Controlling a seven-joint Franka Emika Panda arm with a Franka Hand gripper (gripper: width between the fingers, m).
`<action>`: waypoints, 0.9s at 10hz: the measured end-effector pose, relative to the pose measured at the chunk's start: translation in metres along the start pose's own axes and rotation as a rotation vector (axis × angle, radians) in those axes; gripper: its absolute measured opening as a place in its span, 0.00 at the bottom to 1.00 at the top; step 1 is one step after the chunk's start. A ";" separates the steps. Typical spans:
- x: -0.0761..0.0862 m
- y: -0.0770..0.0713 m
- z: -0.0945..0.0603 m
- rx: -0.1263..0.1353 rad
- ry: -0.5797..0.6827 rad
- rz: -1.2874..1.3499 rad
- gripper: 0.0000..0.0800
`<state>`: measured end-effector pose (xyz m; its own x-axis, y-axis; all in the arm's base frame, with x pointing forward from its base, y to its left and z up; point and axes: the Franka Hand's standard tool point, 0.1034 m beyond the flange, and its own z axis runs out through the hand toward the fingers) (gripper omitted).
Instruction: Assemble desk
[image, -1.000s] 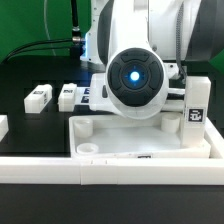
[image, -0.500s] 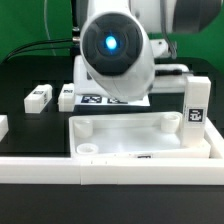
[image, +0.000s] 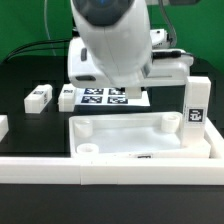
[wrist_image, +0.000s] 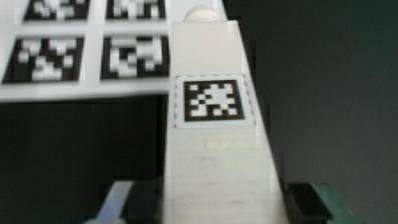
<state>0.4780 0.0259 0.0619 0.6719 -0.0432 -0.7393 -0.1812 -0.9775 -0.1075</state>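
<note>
Desk tabletop (image: 115, 135) lies behind the front rail (image: 110, 185), with an upright leg (image: 195, 105) standing at its corner on the exterior view's right. The gripper (wrist_image: 214, 205) is clamped on a second leg (wrist_image: 214, 120). The arm has risen since the earlier frame, uncovering the marker board (image: 105, 97).

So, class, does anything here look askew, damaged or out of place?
Nothing stands out. One leg stands upright in a tabletop corner, two legs lie flat on the table beside the marker board, and the gripper holds a fourth leg squarely.
</note>
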 end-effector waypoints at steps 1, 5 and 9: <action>-0.006 0.003 -0.016 0.008 0.040 -0.027 0.36; -0.013 -0.006 -0.073 0.013 0.272 -0.053 0.36; 0.000 -0.001 -0.081 -0.006 0.590 -0.059 0.36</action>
<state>0.5364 0.0105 0.1164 0.9667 -0.0944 -0.2378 -0.1284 -0.9829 -0.1318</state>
